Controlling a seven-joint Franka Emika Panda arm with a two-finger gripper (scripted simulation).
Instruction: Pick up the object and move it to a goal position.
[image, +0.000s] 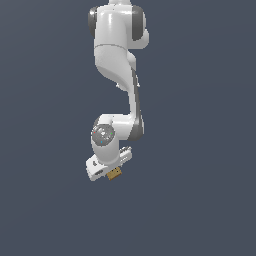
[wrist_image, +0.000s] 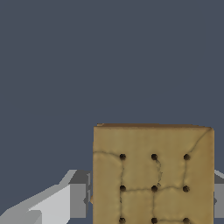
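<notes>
Arm (image: 116, 55): glossy white shells, dk grey joint bands; hand (image: 111, 169) white, grey fingers (wrist_image: 78, 200).

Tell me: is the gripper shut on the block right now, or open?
Shut on it. In the wrist view the block sits between the fingers; in the exterior view it pokes out under the gripper.

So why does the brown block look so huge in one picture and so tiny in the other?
In the wrist view the camera sits right by the block, so it looms large and runs off the edge, its dark dots sharp. In the exterior view the camera is far off, so the block is a small, blocky tan speck under the gripper. Both backgrounds are flat grey-blue, with no cast shadows.
</notes>
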